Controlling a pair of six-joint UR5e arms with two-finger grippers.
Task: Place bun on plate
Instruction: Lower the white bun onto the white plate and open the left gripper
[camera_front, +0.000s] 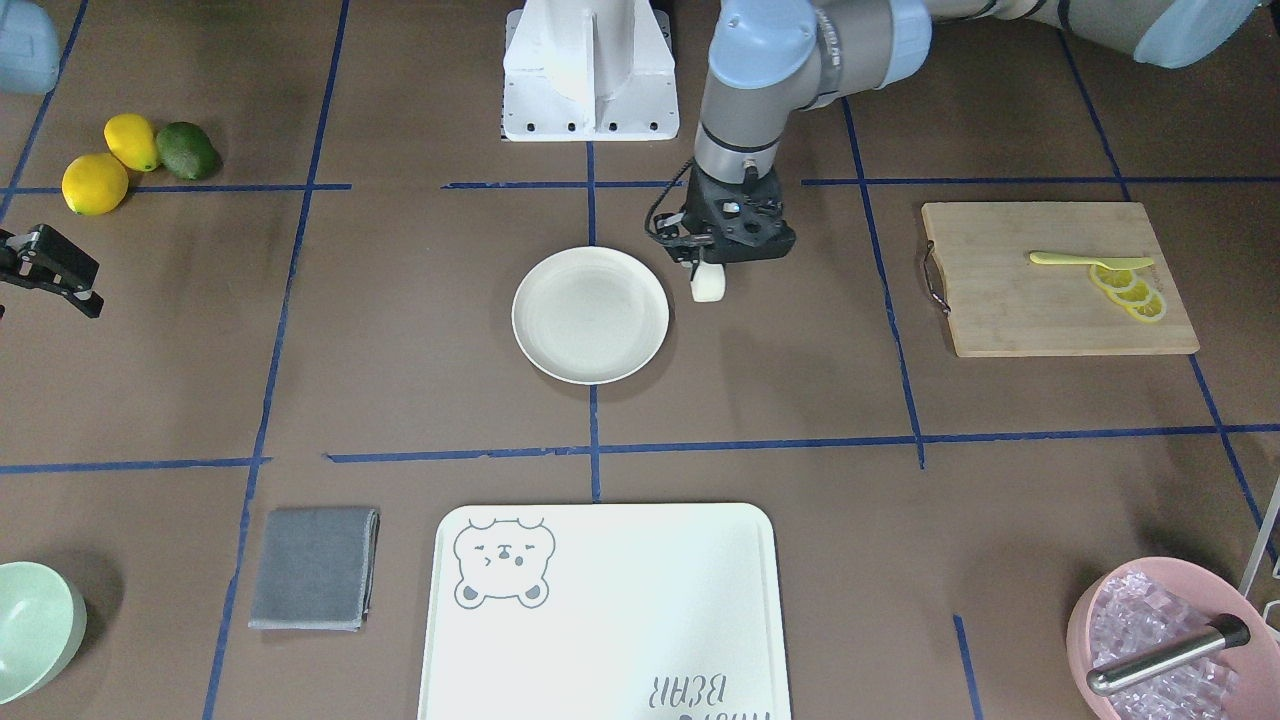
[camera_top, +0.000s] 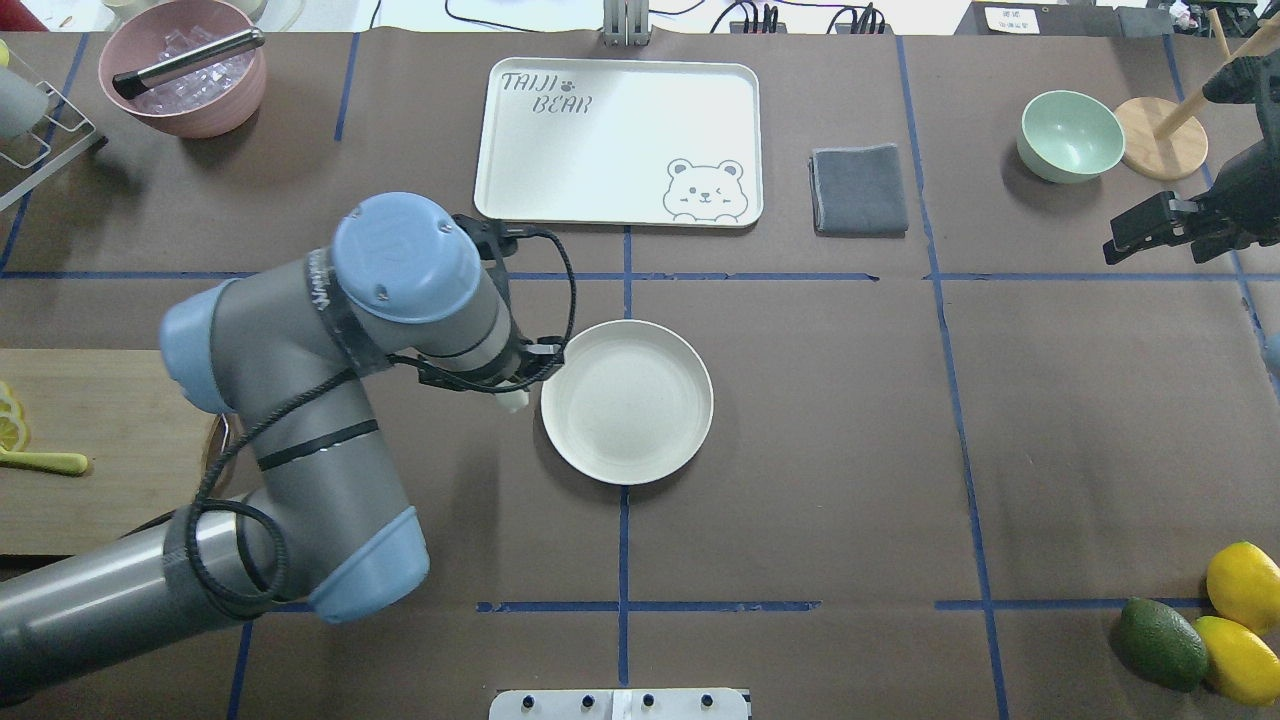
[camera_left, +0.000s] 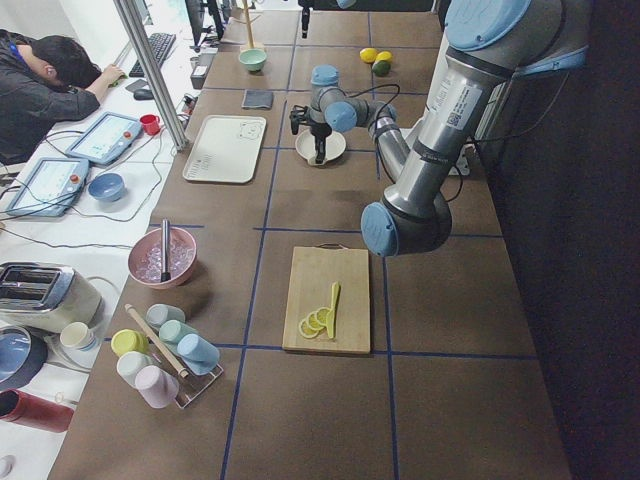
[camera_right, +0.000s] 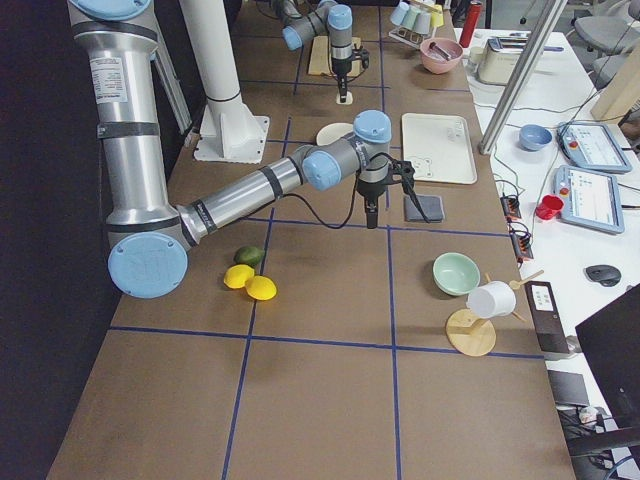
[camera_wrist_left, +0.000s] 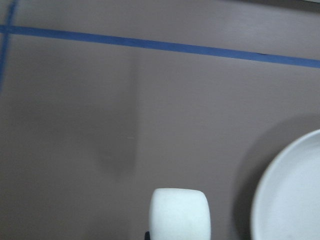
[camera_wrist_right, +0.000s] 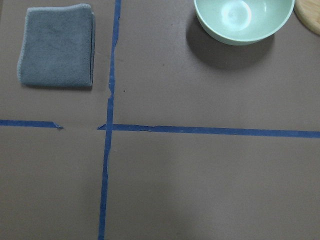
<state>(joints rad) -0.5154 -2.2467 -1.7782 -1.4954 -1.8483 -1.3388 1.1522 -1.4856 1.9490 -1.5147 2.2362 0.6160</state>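
Seen from overhead, the left arm's wrist covers nearly all of the bun (camera_top: 516, 400), leaving only a white sliver beside the plate (camera_top: 627, 400). The left gripper (camera_front: 707, 272) clasping the bun sits in plain sight in the front-facing view, its fingers dark but visible. The left wrist view cuts the bun off at its bottom edge and the plate at its right edge. The right gripper (camera_front: 52, 268) is clipped by the front-facing view's left edge, and whether its jaws are parted cannot be told. The bear-printed tray (camera_front: 600, 610) and mint-green bowl (camera_front: 35, 625) also run off that frame
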